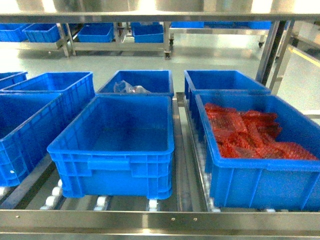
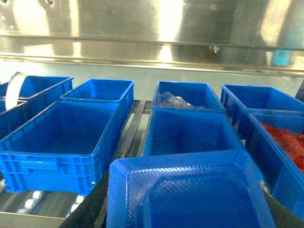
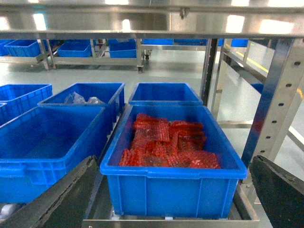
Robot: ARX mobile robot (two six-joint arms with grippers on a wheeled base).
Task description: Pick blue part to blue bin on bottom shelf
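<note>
The left pincer (image 2: 186,187) was clenched on the blue part (image 2: 190,202). In the left wrist view its dark fingers (image 2: 92,206) pressed against both sides of the part, which filled the gap between them. The part hung in front of the bottom shelf (image 1: 190,220), facing the empty blue bin (image 2: 190,133) in the front row. That bin stood on the white rollers (image 1: 102,201), just left of a crate of red mesh packets (image 1: 250,135).

The right pincer (image 3: 173,161) was released, its fingers (image 3: 61,194) spread wide with nothing between them. It faced the crate of red packets and touched nothing.

The head view showed neither pincer. A crate behind the empty bin held a clear plastic bag (image 1: 127,88).
</note>
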